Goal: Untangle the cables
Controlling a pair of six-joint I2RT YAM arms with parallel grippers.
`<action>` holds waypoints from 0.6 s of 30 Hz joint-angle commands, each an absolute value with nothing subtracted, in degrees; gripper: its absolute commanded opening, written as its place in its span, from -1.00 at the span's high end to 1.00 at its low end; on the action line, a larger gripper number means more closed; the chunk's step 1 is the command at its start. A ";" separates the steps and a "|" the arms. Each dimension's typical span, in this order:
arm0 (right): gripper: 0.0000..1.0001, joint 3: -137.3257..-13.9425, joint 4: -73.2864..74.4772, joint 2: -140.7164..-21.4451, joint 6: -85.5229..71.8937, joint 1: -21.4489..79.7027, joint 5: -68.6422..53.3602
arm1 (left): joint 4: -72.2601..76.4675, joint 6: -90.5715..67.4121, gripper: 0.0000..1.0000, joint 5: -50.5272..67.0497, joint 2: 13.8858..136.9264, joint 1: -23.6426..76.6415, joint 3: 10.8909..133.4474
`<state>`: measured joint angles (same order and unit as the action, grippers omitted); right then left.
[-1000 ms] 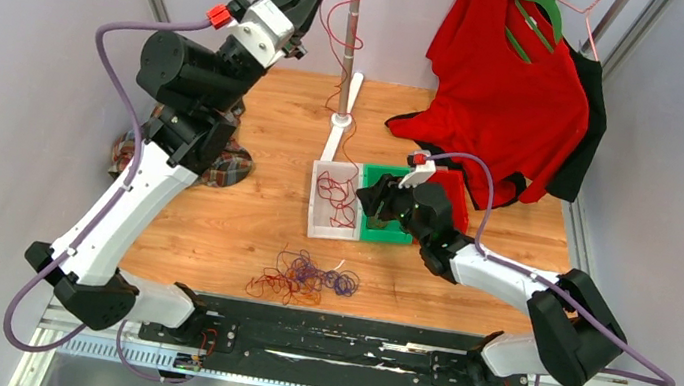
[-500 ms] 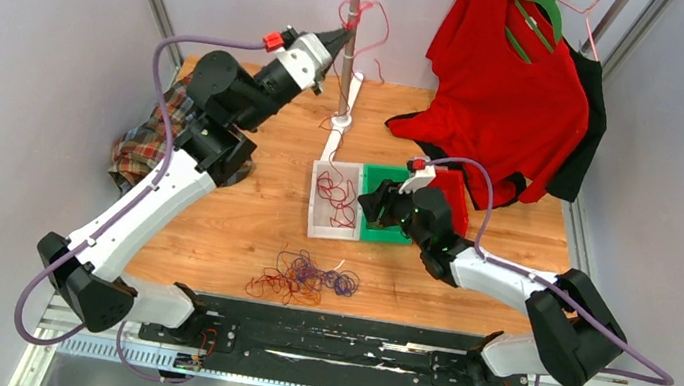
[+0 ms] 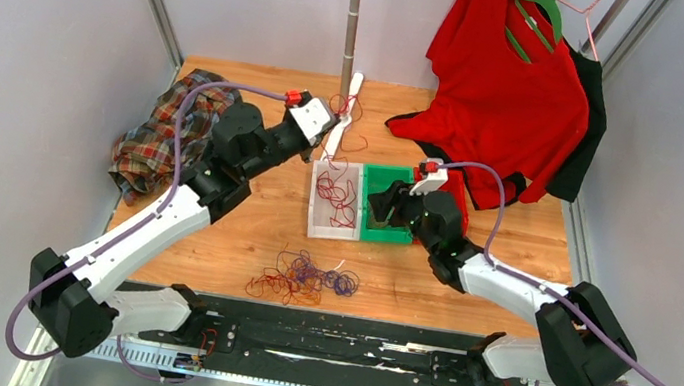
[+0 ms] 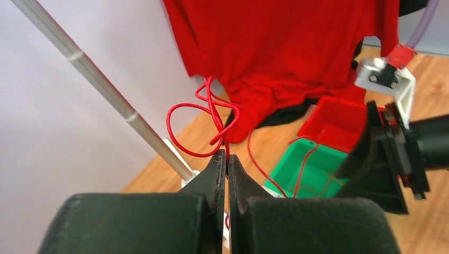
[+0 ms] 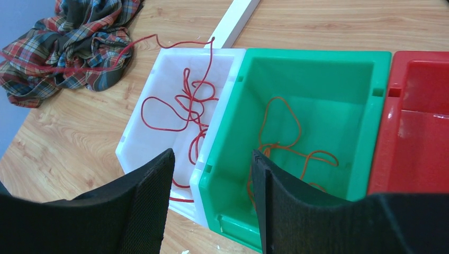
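My left gripper (image 3: 334, 129) is shut on a thin red cable (image 3: 347, 109) beside the pole; in the left wrist view the jaws (image 4: 226, 156) pinch it and its loops (image 4: 204, 114) stand above the tips. More red cable (image 3: 336, 195) lies in the white bin (image 3: 316, 222), also seen in the right wrist view (image 5: 180, 114). An orange cable (image 5: 286, 143) lies in the green bin (image 5: 310, 58). A tangle of red, orange and purple cables (image 3: 302, 278) lies on the table near the front. My right gripper (image 5: 212, 156) is open and empty over the white and green bins' near edge.
A red bin (image 3: 460, 195) stands right of the green bin (image 3: 381, 231). A metal pole (image 3: 354, 13) on a white base rises behind the bins. A red shirt (image 3: 508, 95) hangs at the back right. A plaid cloth (image 3: 160, 132) lies at the left.
My left arm has swung down from high beside the pole to lower beside it, still well above the table, carrying the red cable along. My right gripper has shifted slightly over the bins.
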<state>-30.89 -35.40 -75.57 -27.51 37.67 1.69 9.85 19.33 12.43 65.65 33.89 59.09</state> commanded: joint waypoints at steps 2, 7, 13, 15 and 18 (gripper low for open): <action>-0.10 -29.97 -36.04 -74.95 -27.56 35.92 2.64 | 6.13 13.66 0.99 14.26 62.85 34.28 56.01; -0.10 -30.14 -35.91 -74.86 -27.52 35.16 2.50 | 4.40 12.01 0.99 16.44 64.75 34.28 54.70; -0.10 -29.48 -35.50 -73.81 -27.38 32.97 1.99 | 1.77 11.87 0.99 22.61 68.23 34.29 55.28; -0.10 -29.36 -35.51 -73.79 -27.46 32.28 1.49 | 0.79 12.75 0.99 26.43 67.41 34.55 54.34; -0.10 -29.52 -35.42 -74.28 -27.71 31.81 0.99 | -0.16 12.25 0.99 28.91 65.14 34.97 54.98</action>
